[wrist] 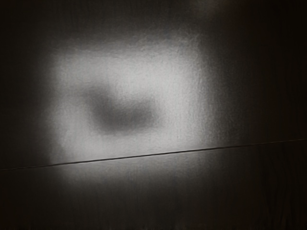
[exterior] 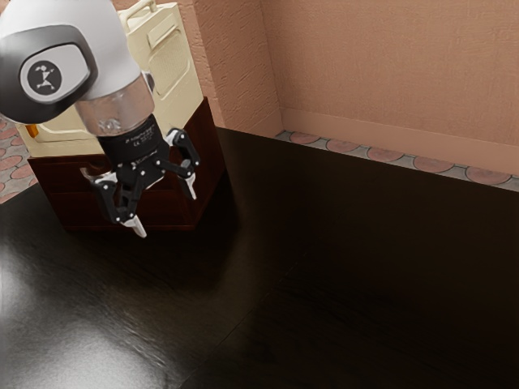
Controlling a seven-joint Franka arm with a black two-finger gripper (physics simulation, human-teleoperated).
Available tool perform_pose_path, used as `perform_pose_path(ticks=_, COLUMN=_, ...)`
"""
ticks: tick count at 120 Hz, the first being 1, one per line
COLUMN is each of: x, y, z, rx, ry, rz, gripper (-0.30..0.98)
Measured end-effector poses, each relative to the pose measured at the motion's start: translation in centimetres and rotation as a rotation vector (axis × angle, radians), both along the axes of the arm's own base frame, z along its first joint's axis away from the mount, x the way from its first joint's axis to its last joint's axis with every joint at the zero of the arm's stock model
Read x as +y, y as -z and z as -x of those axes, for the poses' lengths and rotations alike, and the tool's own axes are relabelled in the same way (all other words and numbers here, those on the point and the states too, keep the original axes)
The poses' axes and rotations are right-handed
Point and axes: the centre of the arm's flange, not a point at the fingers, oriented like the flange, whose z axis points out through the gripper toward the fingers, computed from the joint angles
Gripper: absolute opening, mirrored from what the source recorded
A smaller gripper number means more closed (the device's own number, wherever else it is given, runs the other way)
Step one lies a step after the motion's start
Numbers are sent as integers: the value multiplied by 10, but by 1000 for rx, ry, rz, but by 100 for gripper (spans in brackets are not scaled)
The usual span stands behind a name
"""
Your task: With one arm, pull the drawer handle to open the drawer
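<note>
My gripper [exterior: 167,212] is open in the exterior view, its two pale fingertips wide apart with nothing between them. It hangs over the black table, in front of a dark reddish-brown wooden drawer cabinet [exterior: 209,162] as that view looks. The arm and gripper hide part of the cabinet's front, and I cannot make out a handle for certain. In the wrist view the bare dark tabletop [wrist: 124,86] carries a bright patch of reflected light.
A cream-coloured case [exterior: 178,69] with a top handle stands on the cabinet. Behind the table [exterior: 324,267] are a pinkish wall [exterior: 389,73] and a patterned stone floor [exterior: 369,152]. A thin seam crosses the tabletop.
</note>
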Motion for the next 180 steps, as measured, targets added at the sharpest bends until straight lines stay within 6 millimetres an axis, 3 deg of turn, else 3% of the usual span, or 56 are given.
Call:
perform_pose_path(ticks=17, x=6, y=1, z=-4, rx=-21, ry=-18, rz=2, gripper=69)
perform_pose_path(ticks=32, x=40, y=-3, z=-4, rx=-48, ry=-91, rz=-7, gripper=69)
perform_pose_path(ticks=44, x=87, y=-3, z=5, rx=-53, ry=-190, rz=-25, gripper=69)
perform_pose_path(ticks=57, x=130, y=-4, z=34, rx=-53, ry=-295, rz=-43, gripper=69)
perform_pose_path(ticks=66, x=176, y=-2, z=51, rx=-47, ry=-401, rz=-64, gripper=69)
perform_pose_path(ticks=76, x=205, y=5, z=49, rx=-26, ry=-472, rz=-90, gripper=69)
perform_pose_path(ticks=97, x=227, y=16, z=23, rx=-11, ry=-506, rz=-100, gripper=69)
perform_pose_path(ticks=118, x=249, y=15, z=33, rx=-13, ry=-562, rz=-100, gripper=69)
perform_pose_path(ticks=156, x=252, y=24, z=22, rx=-43, ry=-564, rz=-87, gripper=69)
perform_pose_path(ticks=180, x=289, y=37, z=29, rx=-42, ry=-624, rz=-82, gripper=69)
